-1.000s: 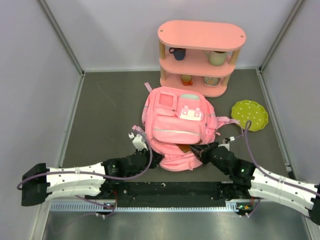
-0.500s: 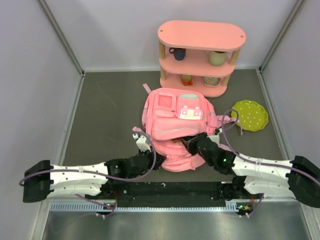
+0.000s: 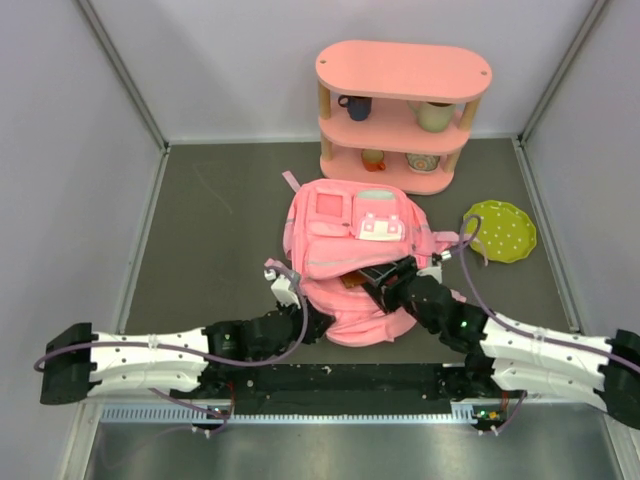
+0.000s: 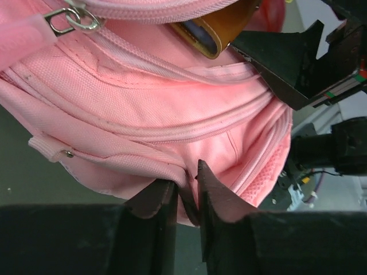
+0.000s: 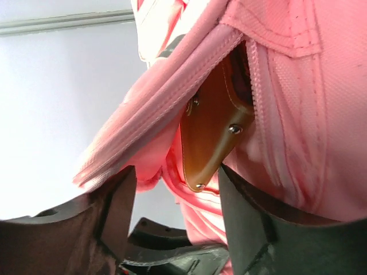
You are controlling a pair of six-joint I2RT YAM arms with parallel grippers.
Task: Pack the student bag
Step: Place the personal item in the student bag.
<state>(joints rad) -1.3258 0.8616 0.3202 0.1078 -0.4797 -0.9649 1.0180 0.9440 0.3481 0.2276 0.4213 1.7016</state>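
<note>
Left wrist view: the left tool [image 4: 186,188] is almost pressed together, nipping a thin fold of fabric low on the student bag [image 4: 172,114]. The bag lies on its back with its mouth toward the arms. Above the fold, a brown leather case [image 4: 215,31] pokes out of the opening, only partly in. If that nip slackens, I judge the lip would sag over the case and block it (so thin a fold gives little hold). A metal strap ring [image 4: 74,20] hangs nearby and could snag a finger.

Right wrist view: the right tool [image 5: 176,175] is spread, with a finger on either side of the case and, as far as I can tell, touching neither face. Only the case's rounded, riveted end shows at the zip line. Nothing grips it, so it may slide back out. A careless push could also wedge it against the zip edge instead of seating it.

Top view: the bag sits mid-way on the dark surface [image 3: 210,230], with both tools crowded at its near edge, close enough to knock each other. Open room lies to the left. The pink shelf [image 3: 400,70] stands just behind the bag, and a green plate [image 3: 500,230] lies near its right strap (shoving the bag away could nudge either).
</note>
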